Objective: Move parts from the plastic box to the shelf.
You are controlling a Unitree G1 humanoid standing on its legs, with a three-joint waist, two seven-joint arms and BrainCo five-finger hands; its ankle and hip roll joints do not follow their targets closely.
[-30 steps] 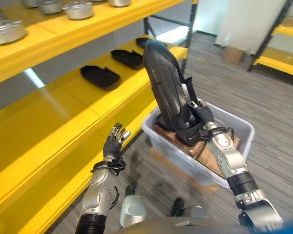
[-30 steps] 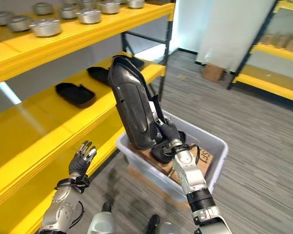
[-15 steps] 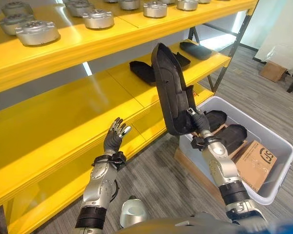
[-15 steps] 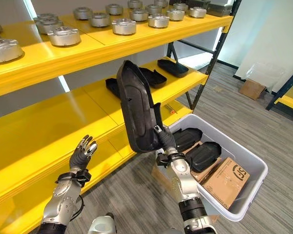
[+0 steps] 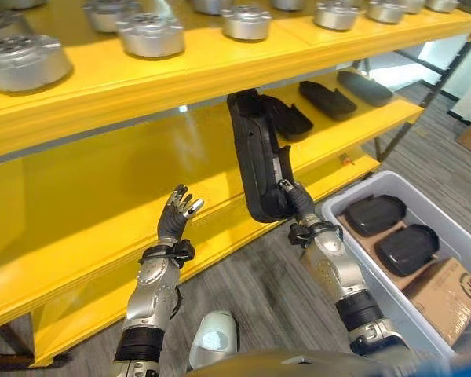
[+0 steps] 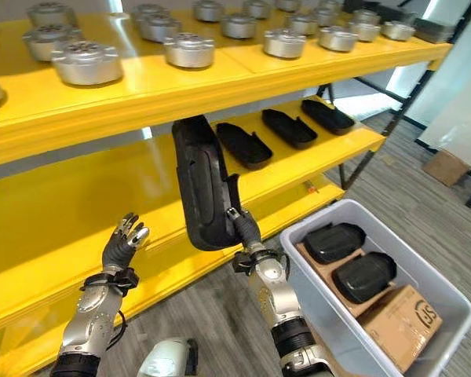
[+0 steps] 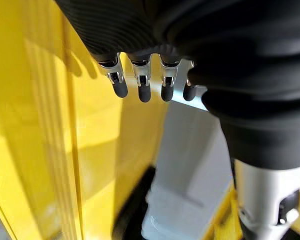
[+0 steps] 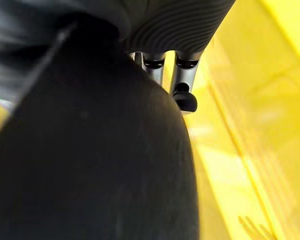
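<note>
The right hand [image 6: 246,232], fingers curled round its lower end, holds a long black moulded part [image 6: 198,181] upright before the front edge of the yellow shelf [image 6: 78,196]. Three matching black parts [image 6: 289,127] lie on that shelf; two more [image 6: 348,259] rest in the grey plastic box [image 6: 455,294] beside a cardboard carton [image 6: 400,323]. The left hand [image 6: 122,240] hovers empty, fingers spread.

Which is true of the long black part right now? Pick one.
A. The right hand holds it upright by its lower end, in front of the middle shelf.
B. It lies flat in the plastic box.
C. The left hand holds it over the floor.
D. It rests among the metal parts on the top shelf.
A: the right hand grips the lower end of the black part, which stands upright before the middle shelf; the left hand is open and empty.
</note>
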